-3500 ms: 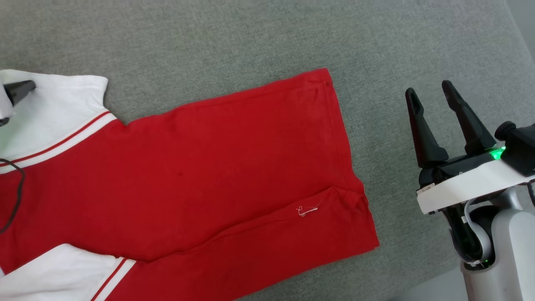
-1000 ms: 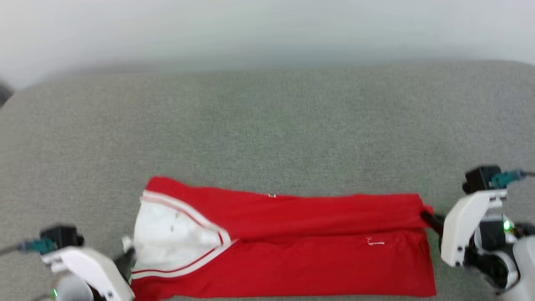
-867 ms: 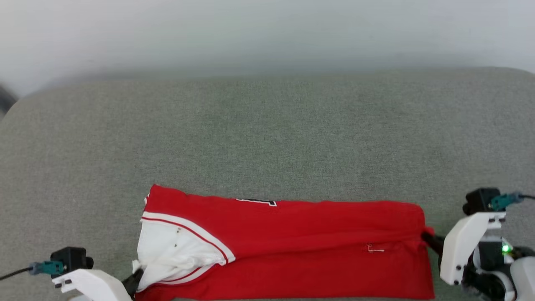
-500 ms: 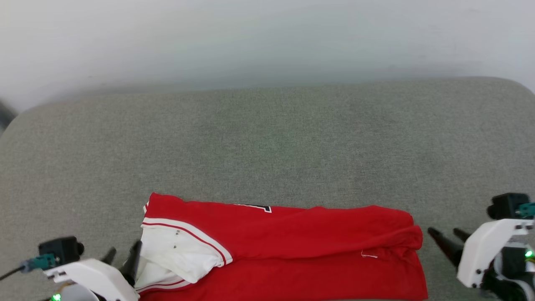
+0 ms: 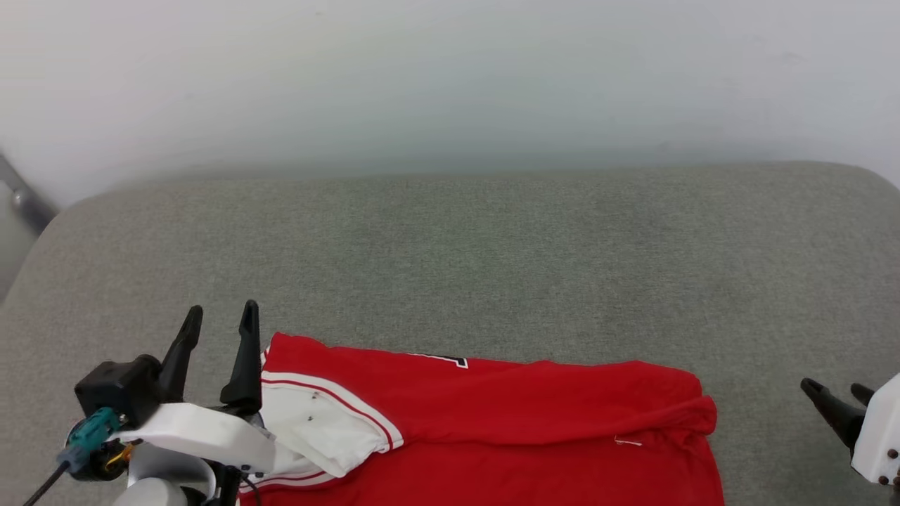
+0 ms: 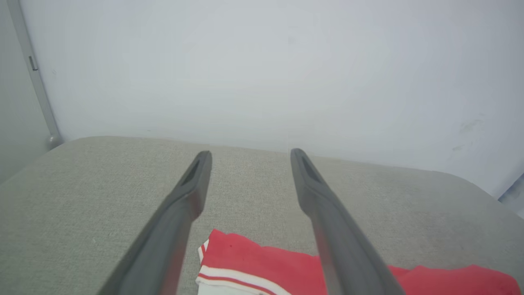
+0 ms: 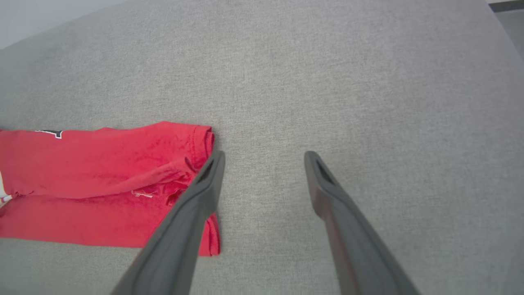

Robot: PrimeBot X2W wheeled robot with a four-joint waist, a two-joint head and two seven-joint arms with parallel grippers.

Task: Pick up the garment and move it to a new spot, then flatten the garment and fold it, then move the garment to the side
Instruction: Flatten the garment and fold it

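Head view: the red jersey-cloth garment [image 5: 506,429], white sleeve trimmed in stripes, lies doubled lengthwise at the near edge of the grey woven fabric surface [image 5: 450,246]. The left gripper [image 5: 221,316] stands beside its sleeve end and the right gripper [image 5: 833,388] off its hem end. Both are spread and empty, probably so the fold settles.

Left wrist view: jaws apart above the sleeve corner.

Right wrist view: jaws apart, one finger just beside the hem.

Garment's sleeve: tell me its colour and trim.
White sleeve with a red-and-white striped band, on the red garment; clearest in the head view.
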